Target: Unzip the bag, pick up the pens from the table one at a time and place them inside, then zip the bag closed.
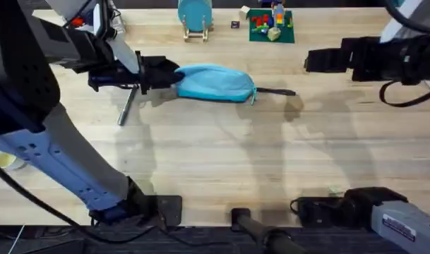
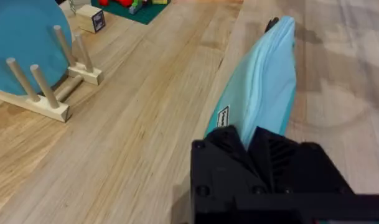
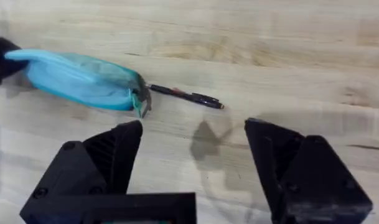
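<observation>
The left gripper point(image 1: 154, 76) is covering the near end of the bag point(image 1: 216, 82), hiding how much fabric it is pinching. The silver pen point(image 1: 126, 106) is disappearing under that arm at its upper end. The dark pen point(image 3: 186, 96) is tucking one end behind the bag's corner.
</observation>
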